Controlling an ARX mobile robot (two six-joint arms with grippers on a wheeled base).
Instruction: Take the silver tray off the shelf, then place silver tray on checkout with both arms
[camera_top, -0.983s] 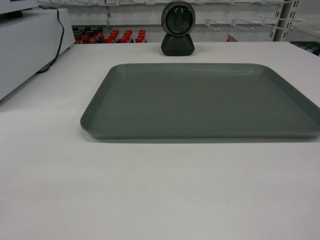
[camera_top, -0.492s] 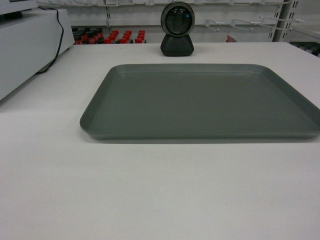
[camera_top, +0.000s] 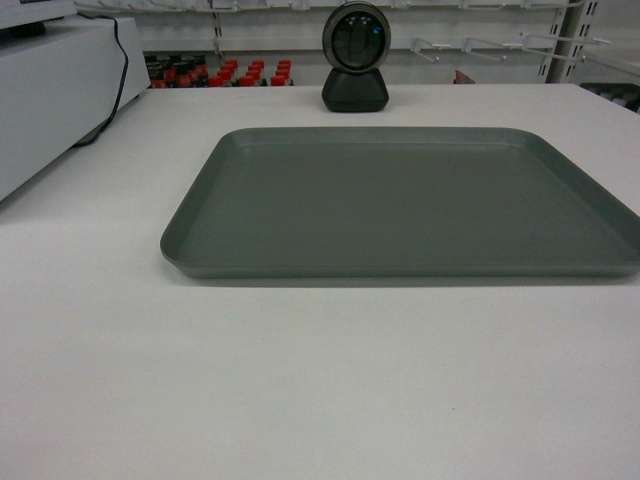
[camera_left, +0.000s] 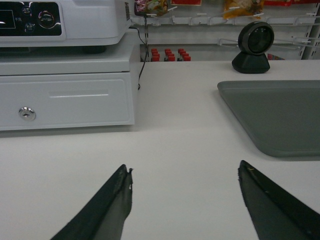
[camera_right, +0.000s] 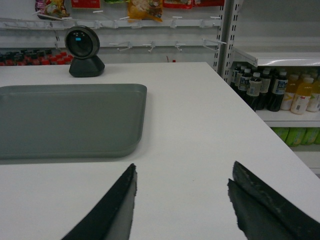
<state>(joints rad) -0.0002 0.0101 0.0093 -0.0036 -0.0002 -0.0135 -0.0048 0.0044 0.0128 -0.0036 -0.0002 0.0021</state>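
The silver tray (camera_top: 400, 200) lies flat on the white checkout (camera_top: 300, 380), in front of the black dome scanner (camera_top: 355, 58). No arm shows in the head view. In the left wrist view my left gripper (camera_left: 184, 172) is open over bare counter, with the silver tray (camera_left: 277, 115) off to its upper right, apart from it. In the right wrist view my right gripper (camera_right: 184, 172) is open too, over bare counter, with the silver tray (camera_right: 65, 117) to its upper left. Nothing sits between either pair of fingers. The shelf that held the tray is out of view.
A white cash register and drawer (camera_left: 65, 85) stand at the counter's left with a black cable (camera_left: 142, 55). Shelves with bottles (camera_right: 275, 90) lie past the counter's right edge. Red-capped bottles (camera_top: 225, 72) and hook racks line the back.
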